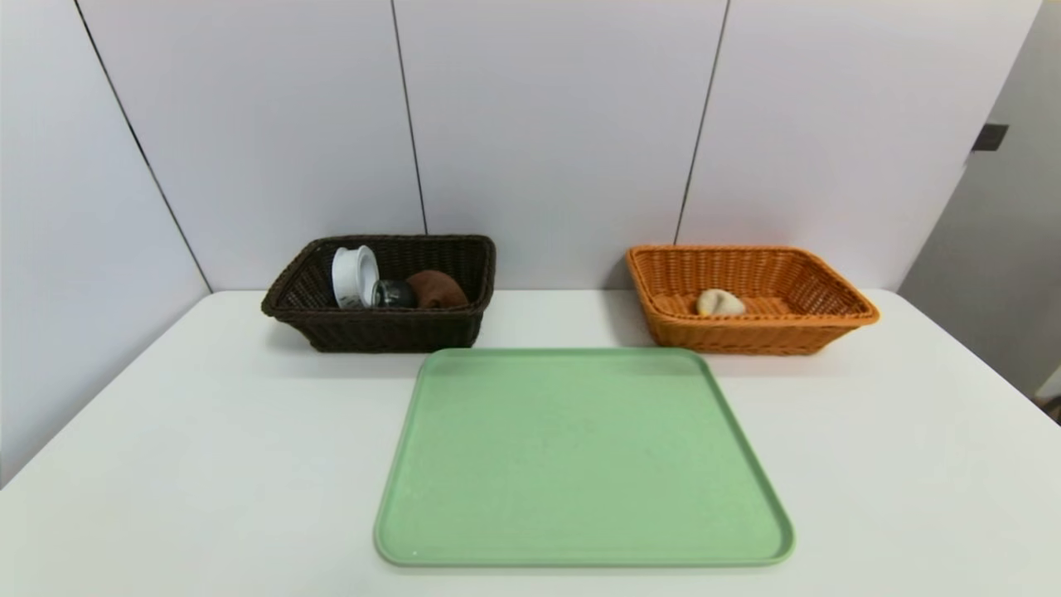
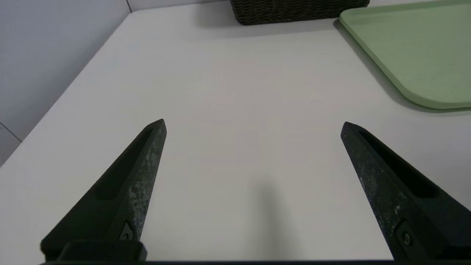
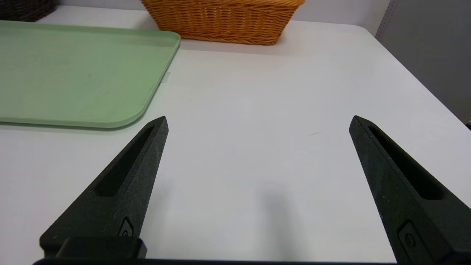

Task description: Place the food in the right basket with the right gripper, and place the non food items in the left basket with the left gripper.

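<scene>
The dark brown wicker basket stands at the table's far left, holding a white ring-shaped piece on edge, a small dark jar and a brown rounded object, all close together. The orange wicker basket stands at the far right, holding one pale, rounded food item

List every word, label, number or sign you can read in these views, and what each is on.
None: no readable text in any view.
The dark basket, its contents, the orange basket, the green tray and the table carry no lettering.
The white item in the dark basket shows no legible label.
</scene>
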`<state>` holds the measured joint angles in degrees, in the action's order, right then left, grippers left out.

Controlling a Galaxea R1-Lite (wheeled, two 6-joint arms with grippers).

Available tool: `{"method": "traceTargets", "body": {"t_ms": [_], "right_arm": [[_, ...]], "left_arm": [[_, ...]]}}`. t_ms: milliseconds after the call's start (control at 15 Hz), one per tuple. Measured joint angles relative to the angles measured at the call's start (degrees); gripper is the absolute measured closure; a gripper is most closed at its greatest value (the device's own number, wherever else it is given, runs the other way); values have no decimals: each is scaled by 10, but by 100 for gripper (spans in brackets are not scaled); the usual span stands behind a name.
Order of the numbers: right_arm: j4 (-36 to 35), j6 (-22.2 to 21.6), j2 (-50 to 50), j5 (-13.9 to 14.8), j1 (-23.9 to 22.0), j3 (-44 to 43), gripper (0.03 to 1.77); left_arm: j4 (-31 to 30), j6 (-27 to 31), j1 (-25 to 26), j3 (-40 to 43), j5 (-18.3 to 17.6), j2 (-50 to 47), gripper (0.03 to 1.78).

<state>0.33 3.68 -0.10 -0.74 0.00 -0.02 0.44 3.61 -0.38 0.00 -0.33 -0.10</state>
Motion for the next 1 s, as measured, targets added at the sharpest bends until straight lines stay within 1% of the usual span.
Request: {"method": "traceTargets", "body": {"t_ms": [133,200,333,1000], "right_arm": [[-1,-14,0,2,0,0,10],[-1,-19,0,5,0,0,10],[-2,-42,0,7,0,0,10],[-3,-46,0,7,0,0,10]], "left_arm": [[-1,-6,0,0,1,0,12],[-1,-19,0,0,1,0,12],[-2,-33,0,0,2,0,12],[-3,-33,0,0,2,0,12]]}}
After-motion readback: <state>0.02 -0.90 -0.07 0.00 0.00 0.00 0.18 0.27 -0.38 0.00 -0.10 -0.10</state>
